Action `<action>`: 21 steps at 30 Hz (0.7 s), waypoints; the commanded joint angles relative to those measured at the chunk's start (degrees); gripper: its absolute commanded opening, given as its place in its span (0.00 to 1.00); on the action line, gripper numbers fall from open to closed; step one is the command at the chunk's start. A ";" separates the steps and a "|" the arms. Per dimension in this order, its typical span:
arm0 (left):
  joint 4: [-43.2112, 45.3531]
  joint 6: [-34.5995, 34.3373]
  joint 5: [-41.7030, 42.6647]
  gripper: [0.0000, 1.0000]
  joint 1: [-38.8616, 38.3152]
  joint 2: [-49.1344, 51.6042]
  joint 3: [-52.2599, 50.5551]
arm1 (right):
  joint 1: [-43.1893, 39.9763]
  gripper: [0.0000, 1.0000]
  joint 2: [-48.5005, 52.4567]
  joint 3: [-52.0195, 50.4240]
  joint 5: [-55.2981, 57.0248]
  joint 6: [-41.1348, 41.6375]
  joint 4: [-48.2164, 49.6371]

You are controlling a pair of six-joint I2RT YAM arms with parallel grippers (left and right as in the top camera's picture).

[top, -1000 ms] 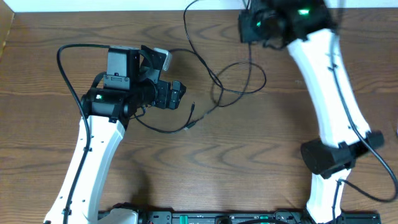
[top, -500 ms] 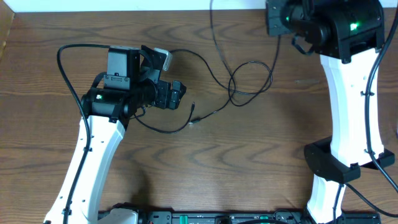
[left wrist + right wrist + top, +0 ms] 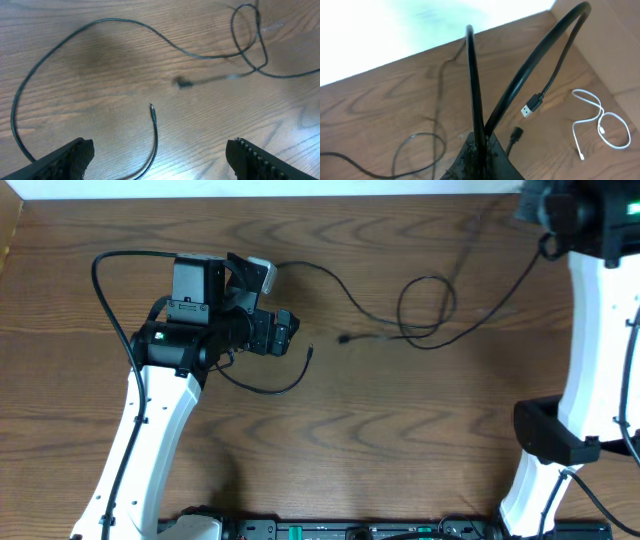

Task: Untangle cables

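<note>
A thin black cable (image 3: pixel 340 285) runs across the table from beside my left gripper (image 3: pixel 290 332) into a loop (image 3: pixel 425 305), then rises toward the top right. My right gripper (image 3: pixel 479 144) is shut on black cable, with two strands arching up out of its jaws. A USB plug (image 3: pixel 532 105) hangs from one strand. In the left wrist view my left gripper (image 3: pixel 162 160) stands open well above the wood. The free tip of a second black cable (image 3: pixel 152 110) lies ahead between its fingers. A blurred plug (image 3: pixel 184 83) trails beyond, near the loop (image 3: pixel 247 35).
A white cable (image 3: pixel 600 122) lies coiled on the wood at the right of the right wrist view, with a black plug (image 3: pixel 516 132) closer to the jaws. The table's far edge (image 3: pixel 420 55) meets a white wall. My right arm (image 3: pixel 600 310) stands along the table's right side.
My right gripper has moved right and toward the top corner, dragging the loop and a plug rightward, away from the second cable's tip. The left arm has stayed still and open.
</note>
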 commanded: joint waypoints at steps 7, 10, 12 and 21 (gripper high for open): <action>-0.17 0.15 -0.31 0.80 -0.13 -0.11 0.37 | -1.70 0.01 -1.97 1.01 -8.55 1.84 -0.42; -0.17 0.15 -0.31 0.72 -0.13 -0.11 0.37 | -1.66 0.01 -1.97 1.01 -11.93 0.35 -0.42; -0.17 0.15 -0.28 0.72 -0.13 -0.11 0.37 | -1.66 0.01 -1.97 0.98 -14.53 -0.57 -0.39; -0.15 -0.31 -0.26 0.79 -0.13 -0.11 0.37 | -0.72 0.01 -1.16 -1.14 -28.41 -6.78 -0.28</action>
